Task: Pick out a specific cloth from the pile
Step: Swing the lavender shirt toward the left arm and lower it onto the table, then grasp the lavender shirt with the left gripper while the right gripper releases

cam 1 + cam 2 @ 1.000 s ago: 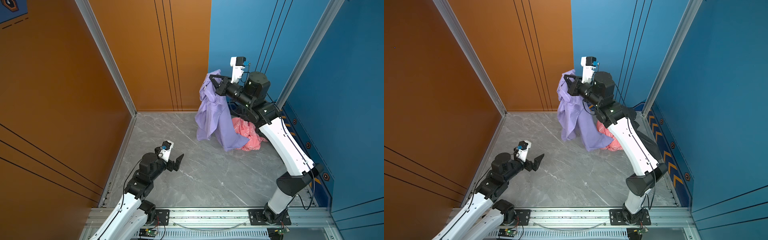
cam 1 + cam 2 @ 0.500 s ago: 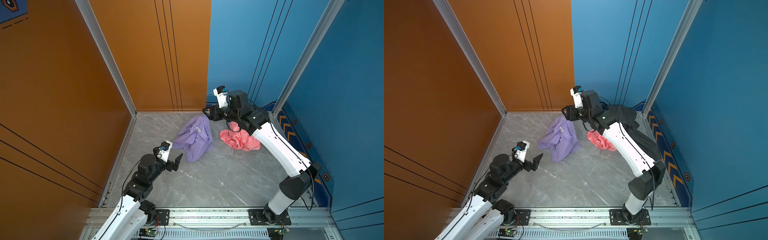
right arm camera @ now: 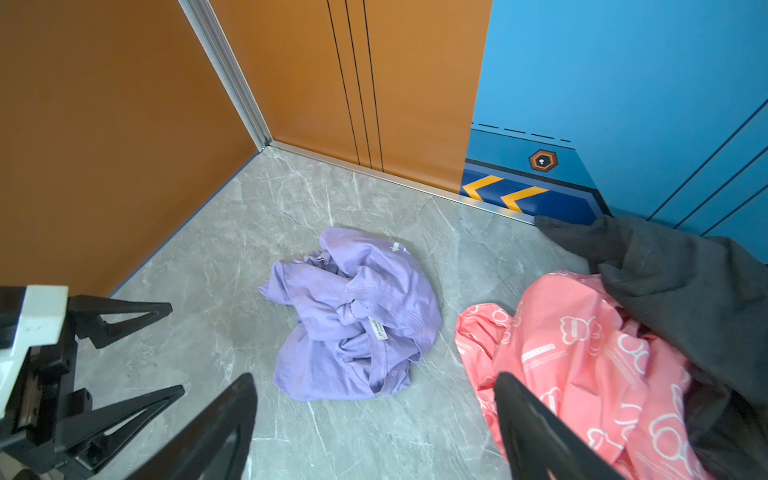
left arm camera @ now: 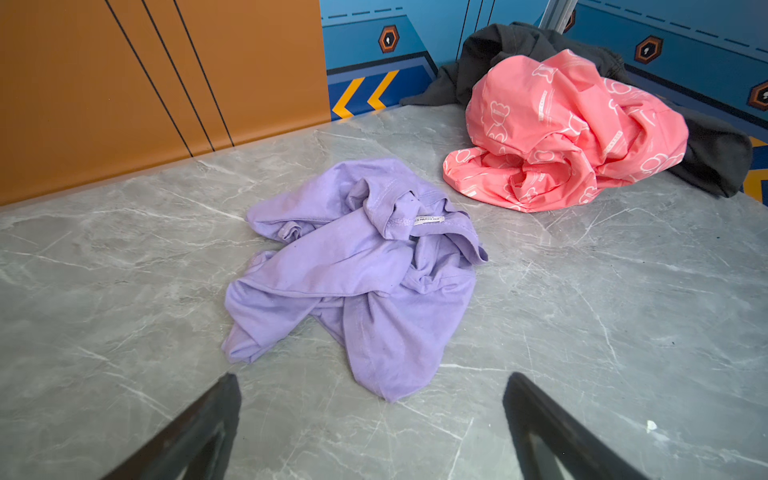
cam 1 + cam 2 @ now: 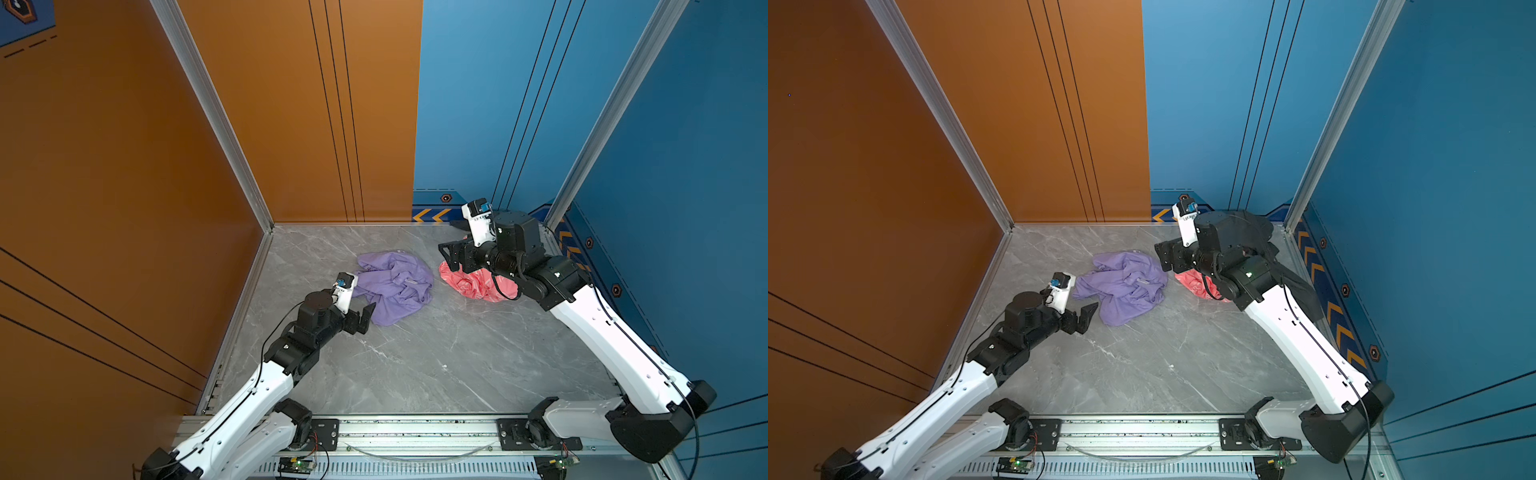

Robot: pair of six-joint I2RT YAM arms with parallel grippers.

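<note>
Two hands held nothing, each with its fingers spread apart. Nearest, the left hand hovered low over the grey table, just beside the cloth, which lay crumpled alone, close to the pile but not touching it. Farther back, the right hand hung above the edge of the coral-pink cloth, with the dark grey cloth behind it against the blue wall.
</note>
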